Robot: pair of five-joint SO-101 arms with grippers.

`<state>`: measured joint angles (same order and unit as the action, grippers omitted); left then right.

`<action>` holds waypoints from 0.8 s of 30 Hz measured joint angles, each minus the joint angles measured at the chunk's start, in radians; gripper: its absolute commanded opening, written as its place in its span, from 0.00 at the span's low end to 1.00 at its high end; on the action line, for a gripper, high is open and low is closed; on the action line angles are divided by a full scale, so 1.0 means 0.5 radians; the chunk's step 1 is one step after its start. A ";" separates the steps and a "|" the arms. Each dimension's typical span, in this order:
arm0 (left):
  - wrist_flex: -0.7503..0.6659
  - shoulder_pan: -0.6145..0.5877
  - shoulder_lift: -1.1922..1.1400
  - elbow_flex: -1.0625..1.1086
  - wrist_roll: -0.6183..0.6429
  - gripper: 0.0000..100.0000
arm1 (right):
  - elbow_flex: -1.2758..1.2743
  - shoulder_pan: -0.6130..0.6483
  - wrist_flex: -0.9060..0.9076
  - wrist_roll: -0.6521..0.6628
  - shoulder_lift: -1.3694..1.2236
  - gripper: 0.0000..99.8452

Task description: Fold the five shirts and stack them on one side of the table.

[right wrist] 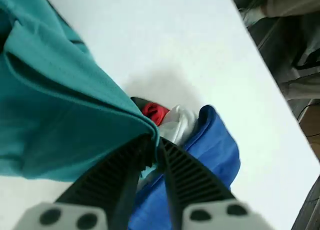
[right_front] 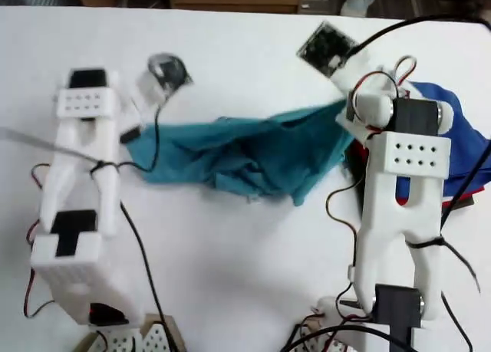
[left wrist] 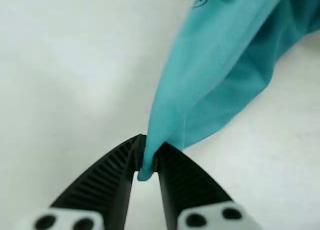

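Shirt (right_front: pixel 253 156), rumpled teal, pinched by left pincer (left wrist: pixel 149 149), right pincer (right wrist: pixel 155 144)

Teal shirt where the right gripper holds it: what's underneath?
Under its pinched edge lies a blue shirt, with red cloth and white cloth bunched against it. The teal shirt and right gripper cover the rest of that pile.

left end effector (left wrist: pixel 150 144) pinched closed, right end effector (right wrist: pixel 155 141) likewise
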<state>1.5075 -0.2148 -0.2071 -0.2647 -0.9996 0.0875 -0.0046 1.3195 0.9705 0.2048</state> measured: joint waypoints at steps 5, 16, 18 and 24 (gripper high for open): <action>0.359 -0.074 0.285 -0.476 0.000 0.02 | 0.230 0.169 -0.025 -0.018 0.000 0.02; 0.522 -0.193 0.733 -0.681 0.052 0.02 | 1.277 0.322 -0.025 -0.031 0.003 0.02; 0.522 -0.193 0.801 -0.626 0.052 0.02 | 1.430 0.319 -0.025 -0.031 0.003 0.02; 0.522 -0.190 1.086 -0.439 0.052 0.02 | 1.807 0.319 -0.003 -0.031 0.003 0.02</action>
<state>1.7683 -0.3099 0.3360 -0.4841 -0.9735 0.9912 0.1550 1.3180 0.9551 0.2064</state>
